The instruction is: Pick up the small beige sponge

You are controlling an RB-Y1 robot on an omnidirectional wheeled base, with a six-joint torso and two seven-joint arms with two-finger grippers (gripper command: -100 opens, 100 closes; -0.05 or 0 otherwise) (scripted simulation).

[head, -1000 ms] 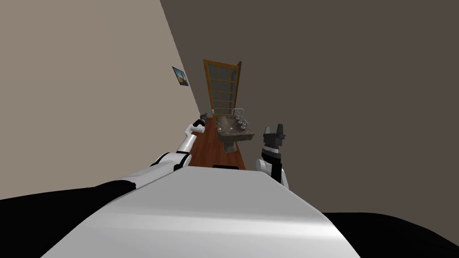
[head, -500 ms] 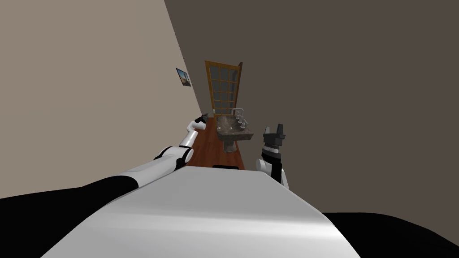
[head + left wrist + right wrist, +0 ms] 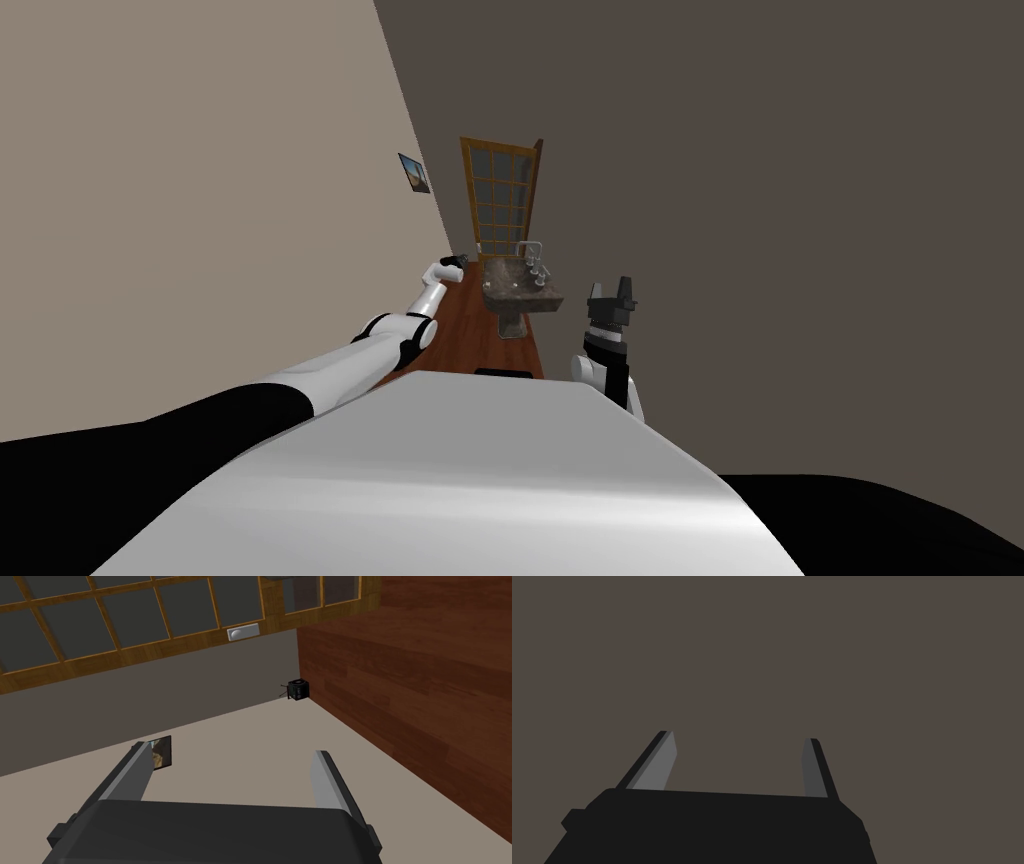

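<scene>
A dark stone pedestal sink (image 3: 522, 289) with a metal faucet (image 3: 530, 250) stands ahead on the wooden floor. Small pale specks lie on its top, and I cannot tell which of them is the beige sponge. My left arm is stretched forward, with its gripper (image 3: 461, 259) just left of the sink's far corner and apart from it. In the left wrist view that gripper (image 3: 232, 762) is open and empty, facing the wall's foot by the door. My right gripper (image 3: 611, 291) is raised to the right of the sink, open and empty (image 3: 739, 743).
A wood-framed glass-paned door (image 3: 499, 201) stands behind the sink. A small framed picture (image 3: 414, 172) hangs on the beige left wall. A small black box (image 3: 298, 689) sits in the corner where wall and wooden floor (image 3: 470, 330) meet. A dark grey wall runs along my right.
My left arm has stretched further forward and its gripper has moved toward the door. The head view has turned slightly. The right arm has not moved.
</scene>
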